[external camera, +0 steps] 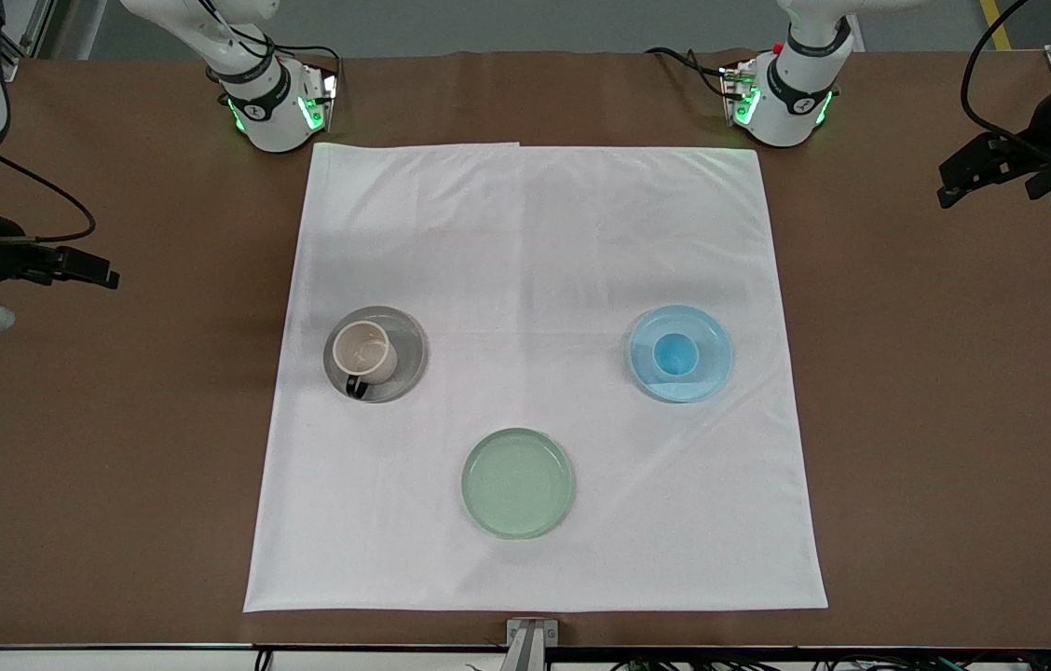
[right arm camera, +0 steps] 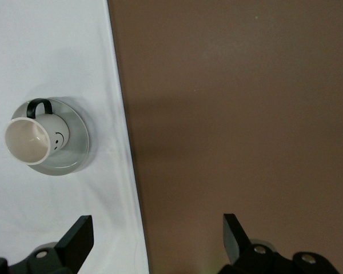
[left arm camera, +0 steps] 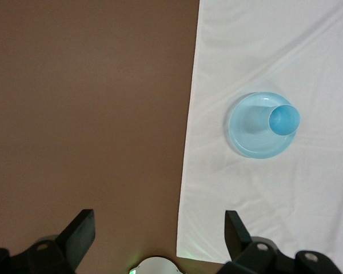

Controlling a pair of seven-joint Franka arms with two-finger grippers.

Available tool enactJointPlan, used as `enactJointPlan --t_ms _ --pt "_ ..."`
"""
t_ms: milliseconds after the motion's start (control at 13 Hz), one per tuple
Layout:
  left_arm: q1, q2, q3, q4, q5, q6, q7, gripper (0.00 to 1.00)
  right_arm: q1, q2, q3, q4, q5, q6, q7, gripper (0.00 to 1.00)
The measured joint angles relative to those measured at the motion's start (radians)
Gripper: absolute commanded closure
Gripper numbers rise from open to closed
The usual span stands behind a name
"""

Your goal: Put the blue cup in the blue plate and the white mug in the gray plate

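Fingers (left arm camera: 80, 234) spread on both grippers (empty), over bare table edges.

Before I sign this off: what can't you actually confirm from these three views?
- White mug base on gray plate: hidden by the mug's body in every view.
- Blue cup base on blue plate: hidden likewise.
- Left gripper, right gripper: wrist views' edges cut off their bodies.
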Motion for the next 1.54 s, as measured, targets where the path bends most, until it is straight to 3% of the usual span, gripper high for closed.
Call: enactJointPlan --t_ms 308,692,1538 --pt "-0.007 -0.008 -0.015 -0.005 0.0 0.003 -0.026 0.0 0.029 -0.008 0.017 0.133 -0.051 -0.005 0.0 0.0" --pt "-0.007 0.0 -0.014 -0.006 0.0 0.005 -0.026 0.0 0.048 -0.009 0.016 0.224 -0.058 -0.005 0.001 0.0" --pt "-0.009 0.012 -0.026 -0.006 0.0 0.006 -0.026 0.0 0.045 -0.009 0.011 0.254 -0.058 -0.006 0.001 0.0"
